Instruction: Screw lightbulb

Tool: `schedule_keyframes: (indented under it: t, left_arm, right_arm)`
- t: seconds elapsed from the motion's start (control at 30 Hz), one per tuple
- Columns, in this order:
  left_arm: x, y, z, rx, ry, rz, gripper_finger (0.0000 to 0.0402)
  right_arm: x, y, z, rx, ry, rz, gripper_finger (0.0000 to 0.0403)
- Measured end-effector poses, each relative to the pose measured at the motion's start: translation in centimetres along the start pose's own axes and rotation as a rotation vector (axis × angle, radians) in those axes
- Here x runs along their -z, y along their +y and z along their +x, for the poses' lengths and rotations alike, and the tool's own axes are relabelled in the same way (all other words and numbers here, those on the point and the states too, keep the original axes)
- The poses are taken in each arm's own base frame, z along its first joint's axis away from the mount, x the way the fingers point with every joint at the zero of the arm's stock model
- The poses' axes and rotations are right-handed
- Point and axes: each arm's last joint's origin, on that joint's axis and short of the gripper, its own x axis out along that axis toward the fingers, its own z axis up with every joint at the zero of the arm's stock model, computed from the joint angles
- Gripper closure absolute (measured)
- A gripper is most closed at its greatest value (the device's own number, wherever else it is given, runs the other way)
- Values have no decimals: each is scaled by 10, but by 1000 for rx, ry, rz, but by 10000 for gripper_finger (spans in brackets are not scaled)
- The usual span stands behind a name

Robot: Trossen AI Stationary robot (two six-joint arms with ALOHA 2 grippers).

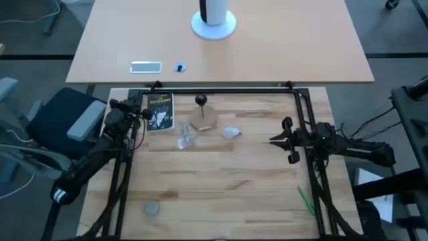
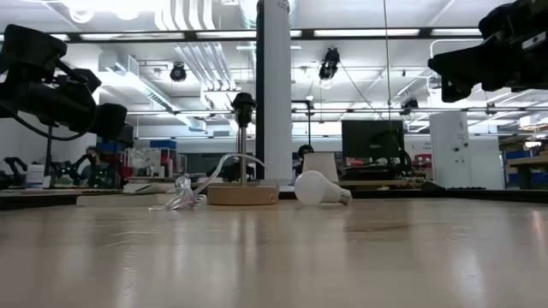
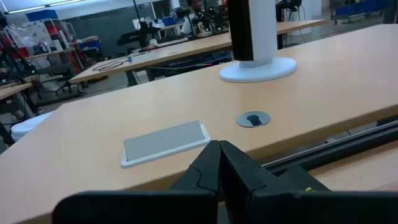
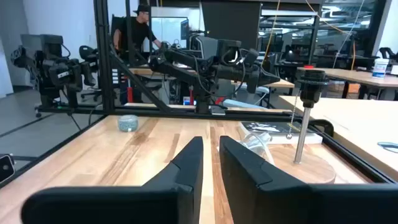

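We see the worktop (image 1: 221,194) carrying most things toward its twelve o'clock edge, which leaves the middle free for the arms to work. The left arm waits at nine o'clock, its left gripper (image 3: 219,163) raised with the jaws pressed shut on nothing, pointing out past the far edge. The right gripper (image 1: 279,140) hovers at three o'clock, wrist level, aimed toward the centre, its jaws narrowly parted and empty. The lamp stand (image 1: 202,118) sits upright near twelve o'clock, socket up, ready to receive the bulb. The lightbulb (image 1: 231,132) lies on its side just beside the stand's base at four o'clock, untouched, so we judge the pick-up has not begun.
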Motion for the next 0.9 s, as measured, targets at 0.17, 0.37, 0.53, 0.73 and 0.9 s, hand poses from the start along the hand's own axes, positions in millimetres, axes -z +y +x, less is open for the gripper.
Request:
schedule_keyframes:
  t: [0.17,0.37,0.53,0.73,0.9]
  left_arm:
    - [0,0,0,0,0,0,401]
    - [0,0,0,0,0,0,401]
    - [0,0,0,0,0,0,401]
    - [0,0,0,0,0,0,401]
    - [0,0,0,0,0,0,401]
  right_arm:
    - [0,0,0,1,0,0,344]
    - [0,0,0,0,0,0,332]
    - [0,0,0,0,0,0,330]
    - [0,0,0,0,0,0,345]
    - [0,0,0,0,0,0,354]
